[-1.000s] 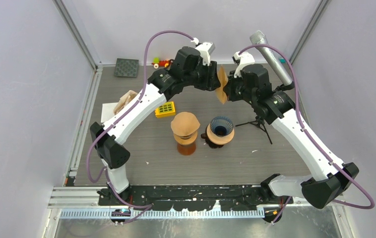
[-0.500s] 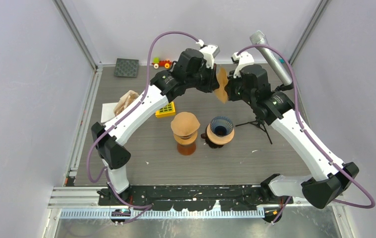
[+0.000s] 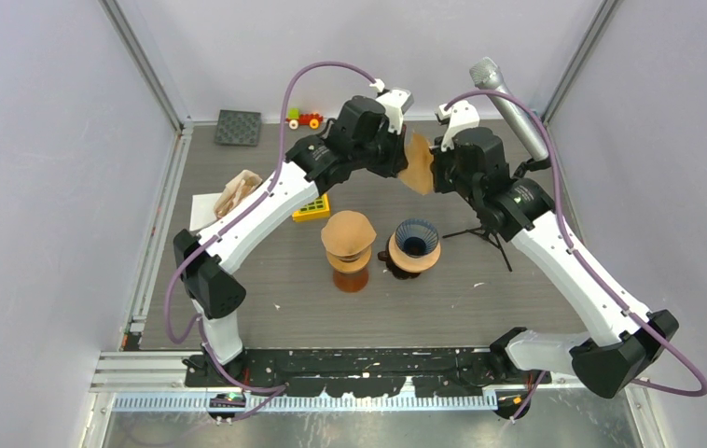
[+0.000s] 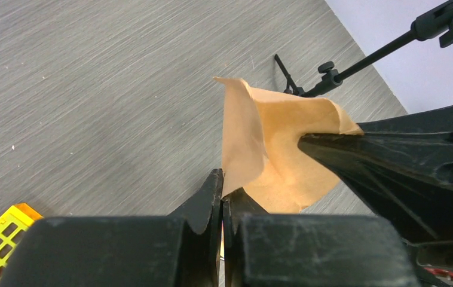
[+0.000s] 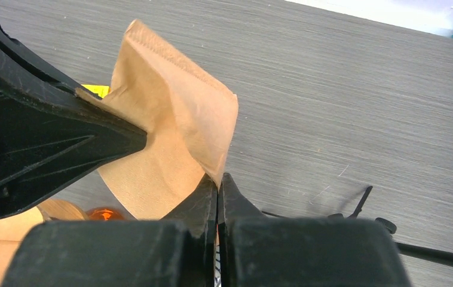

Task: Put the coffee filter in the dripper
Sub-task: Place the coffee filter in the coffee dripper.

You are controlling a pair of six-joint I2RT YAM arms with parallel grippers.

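Note:
A brown paper coffee filter (image 3: 417, 165) hangs in the air at the back of the table, held between both grippers. My left gripper (image 3: 405, 154) is shut on one edge of it (image 4: 240, 161). My right gripper (image 3: 430, 168) is shut on the opposite edge (image 5: 209, 143). The filter's two layers are spread apart into a partly open cone. The dripper (image 3: 414, 245), dark blue and ribbed inside with a tan rim, stands on the table in front of the filter and below it. In the left wrist view my gripper (image 4: 222, 182) faces the right fingers (image 4: 355, 149).
A stack of brown filters on an orange stand (image 3: 348, 248) is left of the dripper. A yellow block (image 3: 311, 205), a crumpled cloth (image 3: 235, 191), a black pad (image 3: 238, 127), a toy (image 3: 304, 119) and a microphone on a tripod (image 3: 508, 107) lie around the back.
Both grippers have moved slightly apart and the filter, flat and edge-on a second ago, has opened wider between them. The left wrist has shifted a little to the right.

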